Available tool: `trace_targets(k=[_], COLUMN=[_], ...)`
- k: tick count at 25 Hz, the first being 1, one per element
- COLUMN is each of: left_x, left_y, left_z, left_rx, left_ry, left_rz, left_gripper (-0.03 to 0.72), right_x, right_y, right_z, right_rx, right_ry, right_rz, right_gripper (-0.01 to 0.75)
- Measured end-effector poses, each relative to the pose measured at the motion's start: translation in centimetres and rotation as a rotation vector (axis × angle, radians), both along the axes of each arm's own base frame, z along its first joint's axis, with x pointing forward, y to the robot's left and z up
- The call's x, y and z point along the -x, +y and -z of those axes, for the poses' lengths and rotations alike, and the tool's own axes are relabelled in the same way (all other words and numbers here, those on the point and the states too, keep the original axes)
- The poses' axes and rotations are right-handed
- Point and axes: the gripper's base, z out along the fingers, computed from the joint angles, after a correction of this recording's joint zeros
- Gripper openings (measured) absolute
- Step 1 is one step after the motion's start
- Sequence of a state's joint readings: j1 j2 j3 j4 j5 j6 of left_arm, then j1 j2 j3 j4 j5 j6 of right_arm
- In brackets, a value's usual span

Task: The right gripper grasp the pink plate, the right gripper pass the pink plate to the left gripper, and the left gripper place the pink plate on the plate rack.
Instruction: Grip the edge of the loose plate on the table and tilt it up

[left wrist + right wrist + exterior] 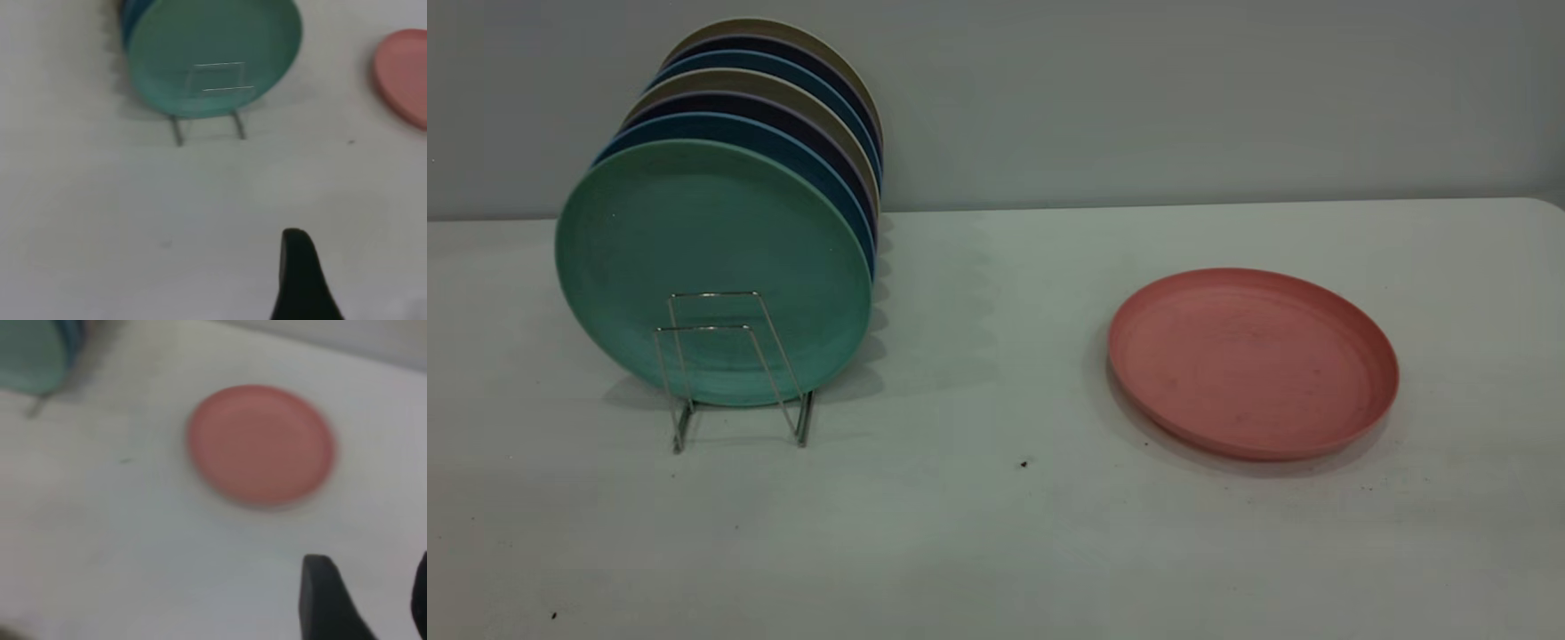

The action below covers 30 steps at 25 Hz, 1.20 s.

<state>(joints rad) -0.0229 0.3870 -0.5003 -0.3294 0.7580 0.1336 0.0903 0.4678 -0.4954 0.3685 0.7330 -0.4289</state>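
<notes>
The pink plate lies flat on the worktop, well apart from the rack; right tool fingers stand apart, left tool cut off, but open.

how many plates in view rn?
8: seven upright in the plate rack, the teal-green plate frontmost; the pink plate flat on the table, apart. More may hide behind.

Dim, even light; soft shadows right of racked plates. Exterior view sharp. Both wrist views blurred, right wrist worst.
</notes>
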Motion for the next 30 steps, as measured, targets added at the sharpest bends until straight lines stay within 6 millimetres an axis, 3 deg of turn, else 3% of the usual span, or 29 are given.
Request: trace_targets(k=[8,14,17,21,25,30], left_x=[-6.4,-8.3,-8.3,-8.3,-8.3,-8.3], left_y=[-1.7,-2.3,-2.3,-2.3,-2.3,-2.3], left_z=[1.4,1.6,1.5,1.5,1.5,1.5], left_rx=[0.143,0.166,0.139,0.124,0.123,0.121], left_ry=[0.109,0.049,0.026,0.018,0.017,0.016], left_rz=[0.120,0.183,0.209,0.221,0.223,0.224], left_gripper=[0.482,0.482,0.483,0.483,0.483,0.483], right_x=[-8.5,-15.8,-19.1,-22.9,-25.5,-27.9], right_y=[3.0,3.7,2.6,-1.5,-5.3,-6.7], right_z=[2.5,5.4,7.5,10.4,13.5,17.6], right_rx=[-0.225,-0.250,-0.260,-0.357,-0.476,-0.521], right_ry=[0.279,0.438,0.516,0.609,0.679,0.737], right_rz=[-0.138,-0.137,-0.113,-0.060,-0.028,0.012], right_gripper=[0.392,0.392,0.392,0.392,0.392,0.388])
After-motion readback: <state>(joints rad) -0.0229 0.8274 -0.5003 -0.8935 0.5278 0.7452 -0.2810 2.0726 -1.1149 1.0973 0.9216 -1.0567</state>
